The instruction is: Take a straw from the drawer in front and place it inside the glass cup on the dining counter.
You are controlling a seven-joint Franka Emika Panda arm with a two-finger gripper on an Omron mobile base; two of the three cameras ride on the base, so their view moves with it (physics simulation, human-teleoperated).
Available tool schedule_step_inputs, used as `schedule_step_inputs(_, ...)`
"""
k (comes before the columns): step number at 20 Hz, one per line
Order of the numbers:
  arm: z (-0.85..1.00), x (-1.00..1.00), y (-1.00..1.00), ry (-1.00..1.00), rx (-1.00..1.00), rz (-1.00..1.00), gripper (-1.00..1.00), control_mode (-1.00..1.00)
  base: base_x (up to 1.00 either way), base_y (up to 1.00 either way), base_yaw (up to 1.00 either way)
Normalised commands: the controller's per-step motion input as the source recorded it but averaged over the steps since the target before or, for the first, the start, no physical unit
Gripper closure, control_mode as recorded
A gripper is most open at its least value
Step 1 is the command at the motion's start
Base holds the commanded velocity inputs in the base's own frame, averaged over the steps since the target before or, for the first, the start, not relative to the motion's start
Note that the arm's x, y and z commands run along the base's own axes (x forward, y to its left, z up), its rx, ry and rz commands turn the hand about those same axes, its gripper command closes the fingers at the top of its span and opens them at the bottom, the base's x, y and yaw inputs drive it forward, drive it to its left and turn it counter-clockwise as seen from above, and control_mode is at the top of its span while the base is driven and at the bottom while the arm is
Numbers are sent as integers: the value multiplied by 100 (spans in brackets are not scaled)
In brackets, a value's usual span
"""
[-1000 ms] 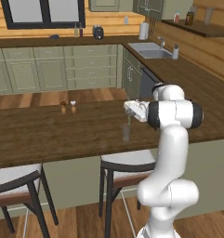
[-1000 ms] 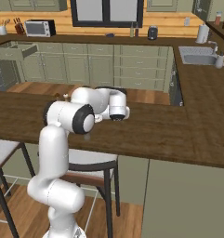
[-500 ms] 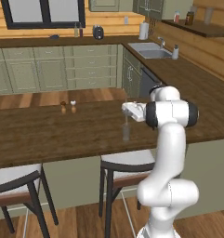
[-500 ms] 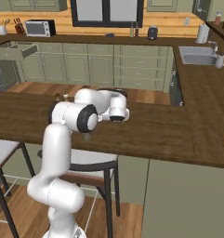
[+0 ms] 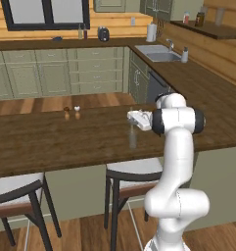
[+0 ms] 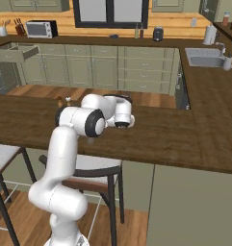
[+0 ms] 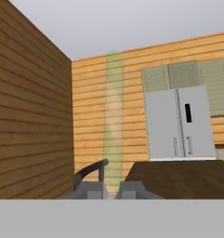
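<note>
The very thin, pale green straw was pinched between the robot's small dark finger tips, rising from the nearly closed jaws as a faint upright streak in the hand view. Such a stick looked feather-light, fairly stiff and smooth, so it would probably slip or swing in a loose hold; the pinch partway along left its lower part free to go into the cup. The two-finger gripper sat at the end of a forearm stretched level over the long dark-brown wood-plank dining counter, the white arm standing tall from its base and bent sharply at the elbow. The small clear straight-sided glass cup stood on that counter just below the gripper; whether the straw's lower end was lined up with its mouth could not be told.
</note>
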Motion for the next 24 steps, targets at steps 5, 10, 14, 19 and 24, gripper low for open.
schedule_step_inputs(5,-18,26,0,0,0,0,100,-100,0,0,0)
schedule_step_inputs(10,-5,-22,0,0,0,0,100,-100,0,0,0)
schedule_step_inputs(14,0,-70,0,0,0,-1,100,-100,0,0,0)
schedule_step_inputs(19,-13,-42,0,0,0,-2,100,-100,0,0,0)
schedule_step_inputs(24,-19,0,0,0,0,0,100,-100,0,0,0)
